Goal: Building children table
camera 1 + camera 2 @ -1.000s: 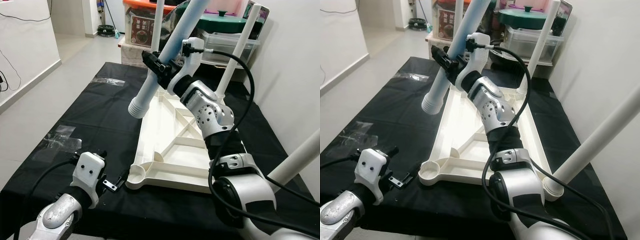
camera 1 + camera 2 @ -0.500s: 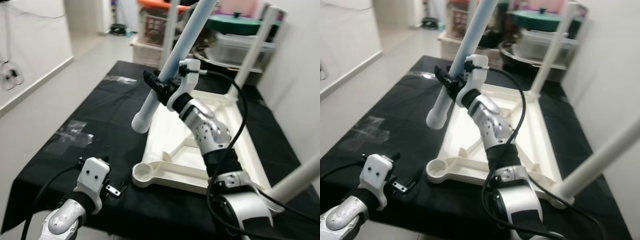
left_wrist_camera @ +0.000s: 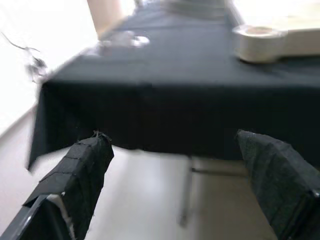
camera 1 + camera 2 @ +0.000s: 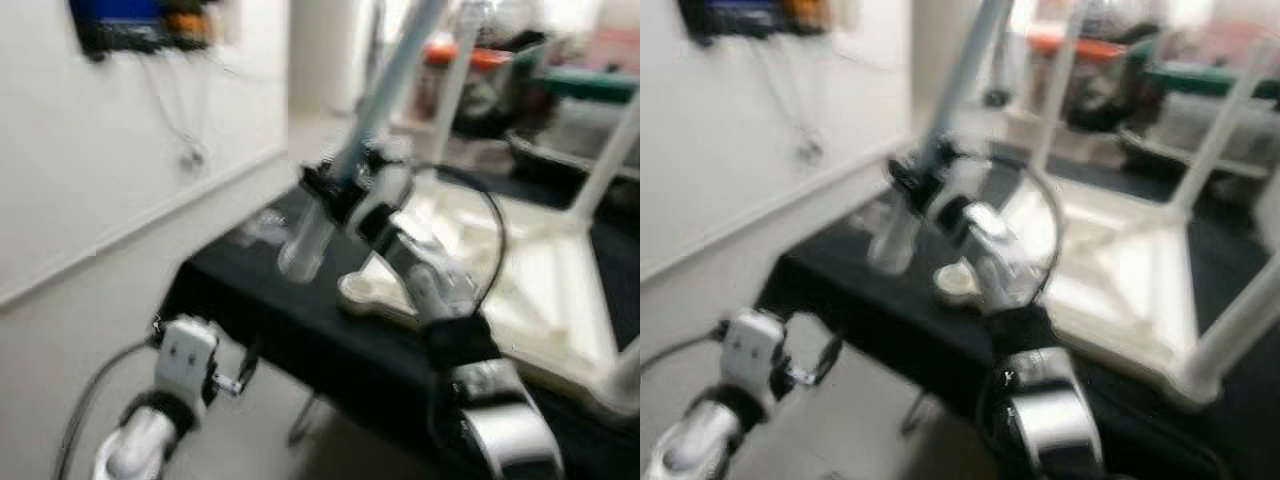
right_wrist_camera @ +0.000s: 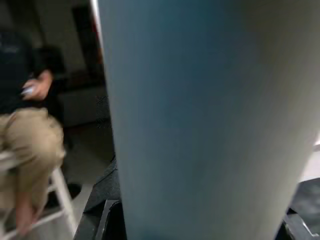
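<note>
A pale room with a white wall (image 4: 120, 180) on the robot's left and a light floor (image 4: 60, 370) is seen in blurred pictures; storage boxes (image 4: 520, 80) stand at the far end, too blurred to tell more. Before the robot stands a counter (image 4: 250, 290) covered with a black cloth that hangs over its near edge; on it lies the white tabletop (image 4: 520, 290), upside down, with white legs (image 4: 605, 165) already standing up from its corners, and one round empty socket (image 4: 365, 290) at the near corner.

The right arm reaches forward over the counter; the right pincer (image 4: 325, 190) is closed around the pale blue table leg (image 4: 385, 90), gripping it near its lower part. The leg is tilted, its upper end leaning away and up, its ribbed lower end (image 4: 300, 255) hanging in the air below the pincer, to the left of the empty socket and not touching it. In the right wrist view the leg (image 5: 210, 120) stands very close between the fingers, and a seated person (image 5: 25, 130) is behind.

The left pincer (image 3: 170, 195) is low, off the near edge of the counter above the floor; its two black fingers (image 3: 85, 175) stand wide apart and hold nothing.
</note>
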